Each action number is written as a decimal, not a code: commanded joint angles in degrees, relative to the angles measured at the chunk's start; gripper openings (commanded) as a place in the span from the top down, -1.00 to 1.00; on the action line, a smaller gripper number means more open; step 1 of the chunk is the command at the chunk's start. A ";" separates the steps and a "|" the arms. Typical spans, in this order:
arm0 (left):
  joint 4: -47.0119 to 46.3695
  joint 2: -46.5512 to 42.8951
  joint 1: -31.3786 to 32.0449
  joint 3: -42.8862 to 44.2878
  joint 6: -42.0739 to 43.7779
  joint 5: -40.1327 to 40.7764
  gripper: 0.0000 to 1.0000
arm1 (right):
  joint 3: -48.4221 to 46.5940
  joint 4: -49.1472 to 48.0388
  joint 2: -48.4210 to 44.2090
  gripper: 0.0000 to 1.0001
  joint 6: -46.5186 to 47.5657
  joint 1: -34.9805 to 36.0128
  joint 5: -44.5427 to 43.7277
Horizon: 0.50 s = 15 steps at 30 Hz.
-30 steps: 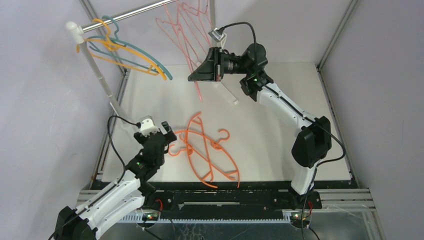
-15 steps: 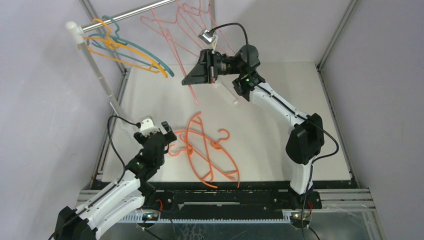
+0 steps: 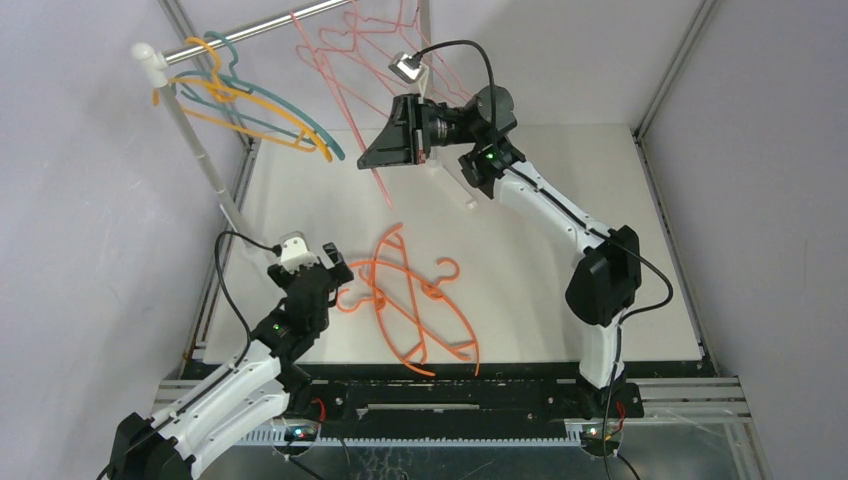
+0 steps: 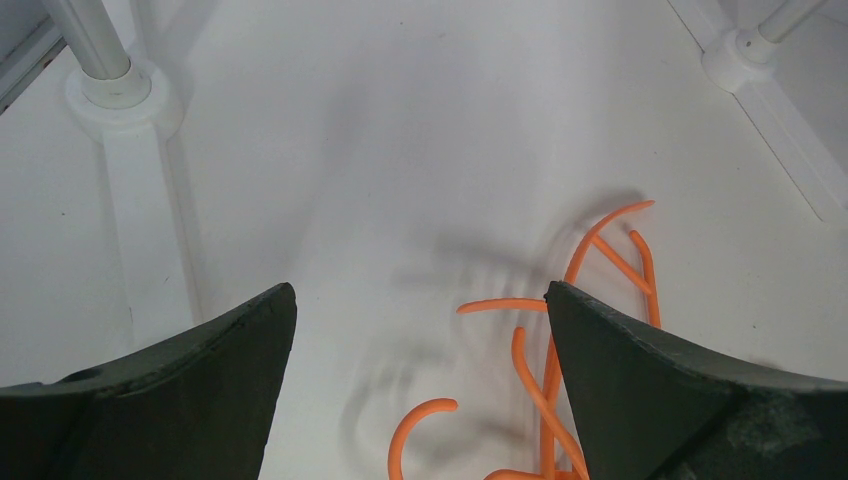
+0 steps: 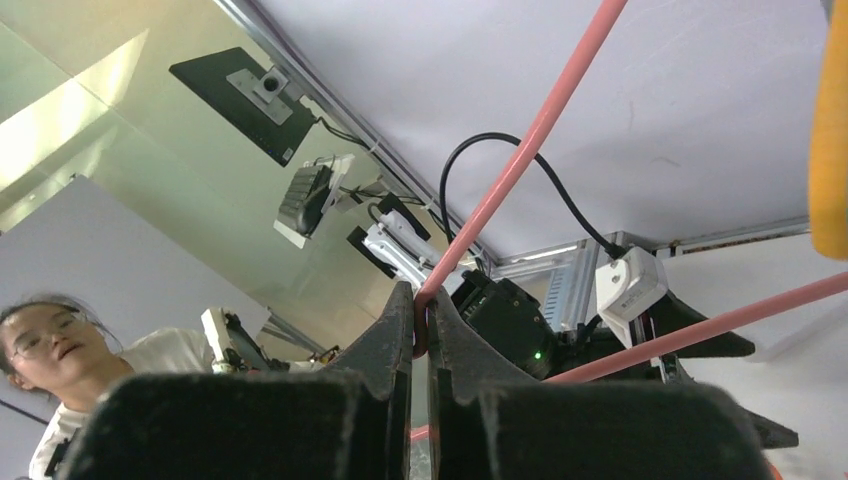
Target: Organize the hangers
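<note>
Pink hanger (image 5: 516, 160) is pinched in your closed right gripper (image 5: 420, 300), up beside the rail (image 3: 260, 30); its hook may already be over it. Orange hangers (image 4: 500, 304) lie just right of your wide-open left gripper (image 4: 420, 300).

The left pincer (image 4: 418, 295) holds its dark jaws spread wide over the white bench (image 4: 380, 150). Orange hangers (image 4: 500, 304) lie on the bench between the jaws, nearer the right one. A white post base (image 4: 120, 95) sits upper left, a second post base (image 4: 745, 55) upper right.
</note>
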<state>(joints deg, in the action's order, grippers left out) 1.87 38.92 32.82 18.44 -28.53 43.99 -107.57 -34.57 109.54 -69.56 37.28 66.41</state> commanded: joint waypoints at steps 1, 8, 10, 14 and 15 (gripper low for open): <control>-0.99 -0.46 -0.21 1.34 -0.03 0.79 -0.99 | -6.88 -3.64 2.15 1.00 -1.55 0.81 -0.10; -0.90 -0.75 -0.21 1.37 -0.03 0.83 -0.99 | -21.37 -1.62 12.95 1.00 -5.01 0.06 -1.14; -0.90 -0.91 -0.21 1.28 -0.03 0.86 -0.99 | -27.28 -0.51 16.98 1.00 -5.52 -0.37 -1.96; -0.91 -0.93 -0.21 1.35 0.06 0.79 -0.99 | -35.23 -0.33 23.16 1.00 -6.68 -1.50 -5.32; -0.90 -0.92 -0.21 1.33 0.06 0.70 -0.99 | -35.36 -0.92 23.76 1.00 -6.64 -1.85 -6.26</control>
<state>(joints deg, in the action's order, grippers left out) 1.87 38.70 32.82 18.44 -28.53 43.99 -138.50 -34.02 131.02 -74.37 36.71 64.62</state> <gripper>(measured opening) 0.995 0.083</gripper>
